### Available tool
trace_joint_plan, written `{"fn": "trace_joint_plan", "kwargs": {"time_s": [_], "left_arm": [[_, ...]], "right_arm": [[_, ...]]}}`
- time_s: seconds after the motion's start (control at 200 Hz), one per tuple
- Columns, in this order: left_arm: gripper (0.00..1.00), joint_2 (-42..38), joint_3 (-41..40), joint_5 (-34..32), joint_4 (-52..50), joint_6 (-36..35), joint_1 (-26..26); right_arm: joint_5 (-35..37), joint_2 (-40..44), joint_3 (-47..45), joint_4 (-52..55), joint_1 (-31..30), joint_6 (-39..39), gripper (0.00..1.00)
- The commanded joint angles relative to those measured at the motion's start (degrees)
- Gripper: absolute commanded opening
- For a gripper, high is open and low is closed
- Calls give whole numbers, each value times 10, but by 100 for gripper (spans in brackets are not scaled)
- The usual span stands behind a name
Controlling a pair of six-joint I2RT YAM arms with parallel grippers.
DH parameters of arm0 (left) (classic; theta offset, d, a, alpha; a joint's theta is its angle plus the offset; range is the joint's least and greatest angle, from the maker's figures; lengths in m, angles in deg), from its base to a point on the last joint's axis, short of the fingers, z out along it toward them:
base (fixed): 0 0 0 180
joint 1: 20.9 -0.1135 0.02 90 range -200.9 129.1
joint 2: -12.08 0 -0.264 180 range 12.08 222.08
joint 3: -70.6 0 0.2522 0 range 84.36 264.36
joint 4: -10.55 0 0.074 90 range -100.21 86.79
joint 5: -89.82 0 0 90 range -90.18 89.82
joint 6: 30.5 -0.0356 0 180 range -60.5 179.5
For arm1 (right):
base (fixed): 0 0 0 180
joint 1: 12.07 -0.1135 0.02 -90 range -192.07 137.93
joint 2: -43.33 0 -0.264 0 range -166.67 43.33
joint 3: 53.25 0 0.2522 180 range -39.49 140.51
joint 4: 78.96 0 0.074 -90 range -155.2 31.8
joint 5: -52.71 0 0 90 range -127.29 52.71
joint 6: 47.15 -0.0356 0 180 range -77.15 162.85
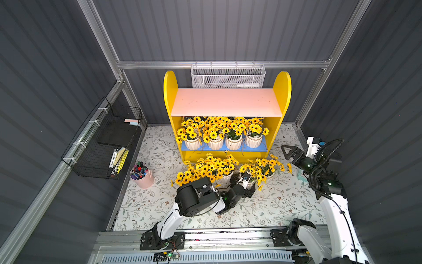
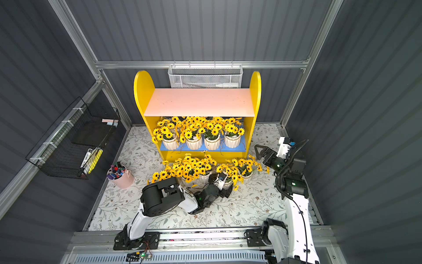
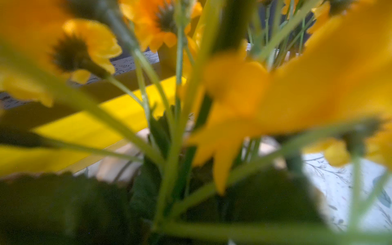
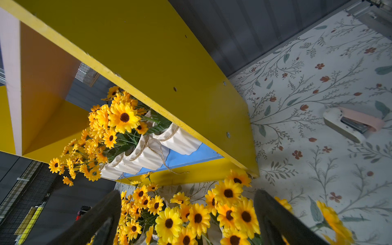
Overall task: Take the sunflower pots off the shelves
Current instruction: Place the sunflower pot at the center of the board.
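Observation:
The yellow shelves (image 1: 226, 101) (image 2: 198, 102) stand at the back, the pink upper board bare. Several sunflower pots (image 1: 215, 144) (image 2: 194, 144) (image 4: 148, 152) line the blue lower board. More sunflower pots (image 1: 226, 178) (image 2: 245, 176) stand on the floral mat in front. My left gripper (image 1: 243, 182) (image 2: 220, 182) straddles one of these floor pots; blurred sunflower stems (image 3: 233, 95) fill the left wrist view and hide its jaws. My right gripper (image 1: 285, 152) (image 2: 259, 152) (image 4: 187, 194) hangs open and empty, right of the shelves, above the rightmost floor pot.
A pink cup of markers (image 1: 142, 177) stands left of the floor pots. A black wire basket (image 1: 105, 141) hangs on the left wall, a white mesh basket (image 1: 228, 76) behind the shelves. A pink and cream stapler (image 4: 352, 124) lies on the mat (image 1: 274, 205) at the right.

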Motion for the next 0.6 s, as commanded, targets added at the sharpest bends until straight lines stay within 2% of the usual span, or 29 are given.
{"fn": "trace_joint_plan", "kwargs": {"time_s": [0.0, 0.1, 0.185, 0.24, 0.3, 0.37, 0.48, 0.595], "left_arm": [[99, -1, -7, 16, -10, -6, 1], [99, 10, -8, 20, -5, -10, 3], [99, 21, -21, 18, 43, -27, 3], [99, 12, -30, 32, 62, -28, 3], [100, 8, -24, 30, 41, -10, 2], [99, 21, -17, 28, 35, -24, 2], [99, 32, -21, 51, 65, -34, 1], [99, 38, -6, 32, 51, -36, -4]], "right_arm": [[-13, 8, -8, -9, 1, -1, 99], [-30, 5, -6, -10, 1, 3, 99], [-41, 3, 2, 17, -3, 3, 99], [-17, 14, 1, 40, -14, 5, 99], [18, 33, -8, 64, -35, 10, 99], [45, 52, -23, 93, -62, 0, 99], [96, 94, -46, 153, -128, 2, 94], [140, 165, -79, 192, -171, -25, 88]]}}
